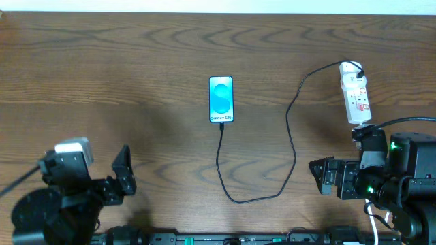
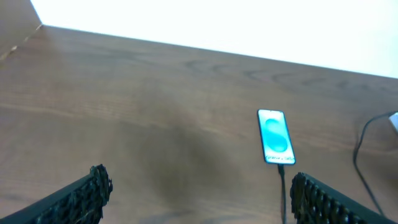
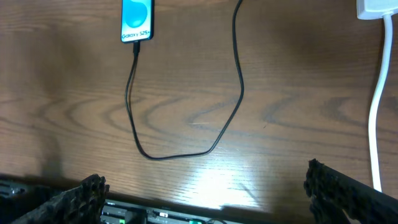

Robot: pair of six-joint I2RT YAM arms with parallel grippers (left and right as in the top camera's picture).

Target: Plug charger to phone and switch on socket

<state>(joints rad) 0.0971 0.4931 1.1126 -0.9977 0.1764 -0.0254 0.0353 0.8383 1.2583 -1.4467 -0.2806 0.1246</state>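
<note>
The phone (image 1: 221, 99) lies flat at the table's middle, its light blue screen lit, with "Galaxy S25" text. The thin black charger cable (image 1: 291, 136) runs from the phone's near end, loops toward the front and climbs to the white socket strip (image 1: 355, 93) at the right back. Its connector sits at the phone's bottom edge (image 3: 137, 46). My left gripper (image 2: 196, 196) is open and empty at the front left, the phone (image 2: 275, 137) ahead of it. My right gripper (image 3: 205, 193) is open and empty at the front right, near the cable loop (image 3: 180, 155).
The wooden table (image 1: 122, 75) fills the view. A white lead (image 3: 376, 112) runs from the socket strip toward the front right. A black rail with small lights (image 3: 155, 214) lies along the table's front edge.
</note>
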